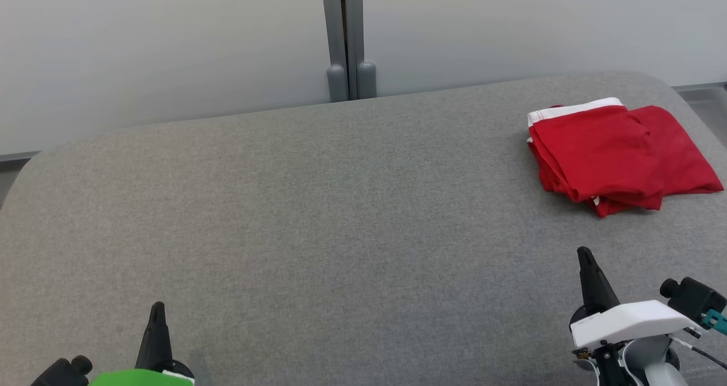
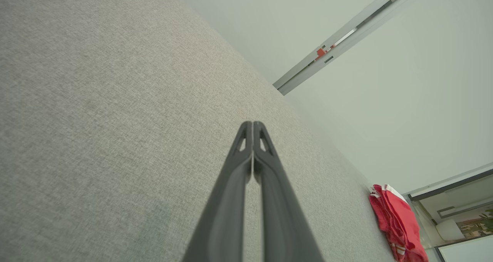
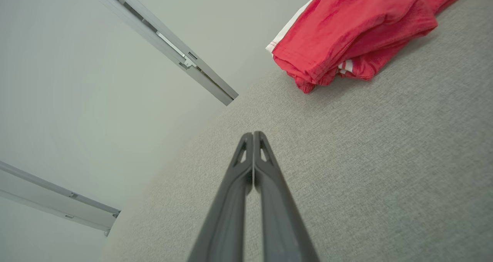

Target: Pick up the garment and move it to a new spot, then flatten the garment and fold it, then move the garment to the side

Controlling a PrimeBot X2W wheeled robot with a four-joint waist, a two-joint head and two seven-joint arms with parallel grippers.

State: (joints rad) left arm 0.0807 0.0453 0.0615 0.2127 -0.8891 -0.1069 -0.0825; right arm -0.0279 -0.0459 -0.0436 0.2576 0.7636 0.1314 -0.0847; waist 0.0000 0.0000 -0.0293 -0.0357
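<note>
Garment: the red garment point(image 1: 616, 153) lies folded at the far right of the grey surface point(image 1: 318, 204), long axis roughly 9 to 3.
Nearer arm: my right gripper point(image 1: 585, 254); the garment sits near its 12, apart.
Right pose: fingers pressed together, empty, pointing to 12.
Left arm: my left gripper point(image 1: 157, 307) is closed and empty; the garment is well apart at its 2.

Our left gripper point(image 1: 157, 313) sits at the lower left of the frame, closed tight and pointing upward. Our right gripper point(image 1: 585, 258), lower right, matches it, empty.
</note>
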